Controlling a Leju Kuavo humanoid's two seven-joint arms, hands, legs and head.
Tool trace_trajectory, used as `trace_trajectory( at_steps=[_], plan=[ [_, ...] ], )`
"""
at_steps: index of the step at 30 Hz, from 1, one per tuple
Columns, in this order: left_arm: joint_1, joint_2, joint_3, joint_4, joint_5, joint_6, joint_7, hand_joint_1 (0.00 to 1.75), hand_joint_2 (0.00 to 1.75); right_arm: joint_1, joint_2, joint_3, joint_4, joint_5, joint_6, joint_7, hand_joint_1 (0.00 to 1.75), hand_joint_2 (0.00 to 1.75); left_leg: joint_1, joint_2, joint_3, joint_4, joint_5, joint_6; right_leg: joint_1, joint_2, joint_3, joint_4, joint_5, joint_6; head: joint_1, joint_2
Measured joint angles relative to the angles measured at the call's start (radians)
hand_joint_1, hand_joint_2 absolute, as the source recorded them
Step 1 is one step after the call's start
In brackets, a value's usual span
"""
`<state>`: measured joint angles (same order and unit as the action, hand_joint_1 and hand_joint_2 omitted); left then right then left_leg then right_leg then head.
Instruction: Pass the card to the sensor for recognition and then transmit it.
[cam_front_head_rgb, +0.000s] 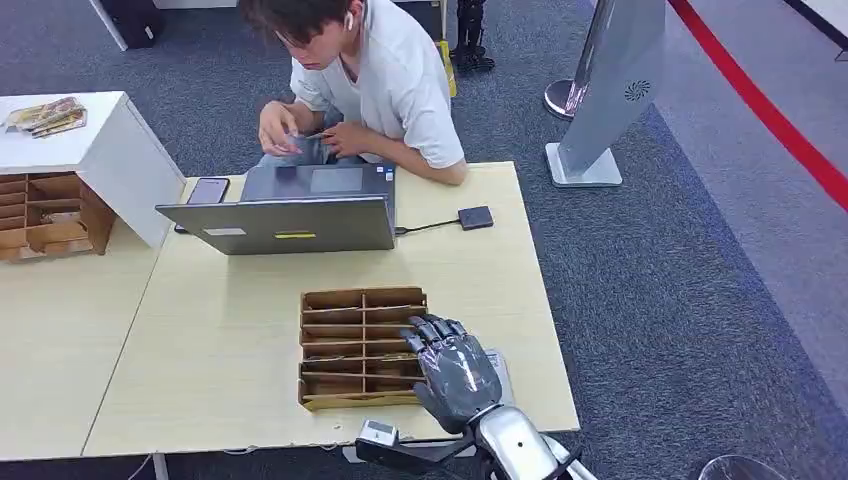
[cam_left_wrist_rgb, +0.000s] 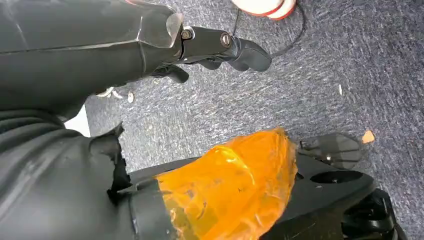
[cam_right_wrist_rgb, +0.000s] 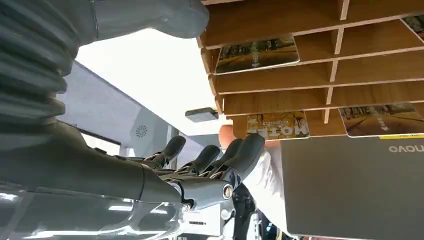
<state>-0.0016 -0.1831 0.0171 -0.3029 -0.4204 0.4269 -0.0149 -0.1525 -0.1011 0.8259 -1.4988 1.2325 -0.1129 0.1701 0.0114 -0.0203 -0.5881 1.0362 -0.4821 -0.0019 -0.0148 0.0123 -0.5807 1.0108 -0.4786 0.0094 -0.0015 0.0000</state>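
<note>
A: Where is the card right now?

B: There are several, standing in the slots of the wooden rack (cam_front_head_rgb: 345, 345) on the table (cam_front_head_rgb: 200, 330) in front of the robot. The right wrist view shows one card (cam_right_wrist_rgb: 257, 53) in a slot with its upper edge close to the open top, and two more further along. None is in a hand yet.

A: And the right hand?

B: The right hand (cam_front_head_rgb: 452, 368) sits at the rack's right side, over the outer column of slots. Its fingers (cam_right_wrist_rgb: 240, 155) are extended side by side with gaps between them, the thumb set apart, and nothing is pinched. I can't tell whether the fingertips touch the wood.

A: The left one?

B: The left hand (cam_left_wrist_rgb: 220, 47) hangs over the carpet, fingers loosely extended, holding nothing.

A: How will a card handle?

B: My guess is that it's thin, light, fairly stiff and glossy, so it may slip. Standing on edge in a shallow slot, it offers its upper edge and part of its face. I'd pinch that exposed upper edge between thumb and a finger and draw it straight up, keeping it upright so it clears the dividers.

A: Where does it go afterwards?

B: Probably the small dark box (cam_front_head_rgb: 475, 217) cabled to the laptop (cam_front_head_rgb: 285, 222), which I take for the sensor, then to the person (cam_front_head_rgb: 370, 80) seated behind.
</note>
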Motion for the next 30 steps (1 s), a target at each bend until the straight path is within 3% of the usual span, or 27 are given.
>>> trace_trajectory(
  at_steps=[30],
  plan=[
    [-0.001,-0.009,0.047,-0.016,-0.072,-0.021,0.003,0.00,0.00,-0.015,0.035,0.009,0.052,-0.015,0.019,0.000,0.45,1.75,0.000,0.000,0.000,0.000,0.000,0.000,0.000,0.000,0.000,0.000,0.000,0.000,0.000,0.000]
  ],
)
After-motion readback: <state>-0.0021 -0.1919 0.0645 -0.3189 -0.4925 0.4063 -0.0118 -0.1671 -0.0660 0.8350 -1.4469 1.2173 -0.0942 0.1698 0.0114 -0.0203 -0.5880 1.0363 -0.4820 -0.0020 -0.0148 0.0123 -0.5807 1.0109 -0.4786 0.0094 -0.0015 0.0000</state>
